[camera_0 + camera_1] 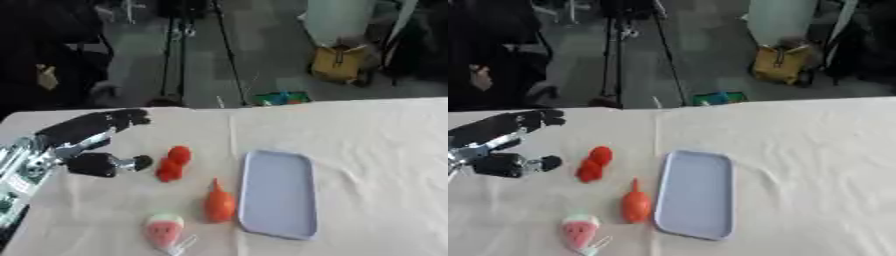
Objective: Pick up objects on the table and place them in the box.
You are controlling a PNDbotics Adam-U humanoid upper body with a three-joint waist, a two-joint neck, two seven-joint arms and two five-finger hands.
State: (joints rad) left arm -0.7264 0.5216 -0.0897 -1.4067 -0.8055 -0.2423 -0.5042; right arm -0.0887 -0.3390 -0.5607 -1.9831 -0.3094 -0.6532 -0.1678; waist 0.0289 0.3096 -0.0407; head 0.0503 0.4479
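My left hand (92, 145) reaches in from the left, open, fingers spread toward a red lumpy object (173, 163) just to its right; thumb tip and object are a small gap apart. An orange bulb-like object (219, 202) with a thin neck lies lower, beside the left edge of a pale lavender tray (278, 194), which is shallow and holds nothing. A pink watermelon-slice object (164, 230) with a white strap loop lies near the front edge. My right hand shows in neither view.
A cream cloth covers the table (376, 150). Beyond the far edge are tripod legs (175, 55), a yellow bag (339, 62) and a green-blue item on the floor (282, 97).
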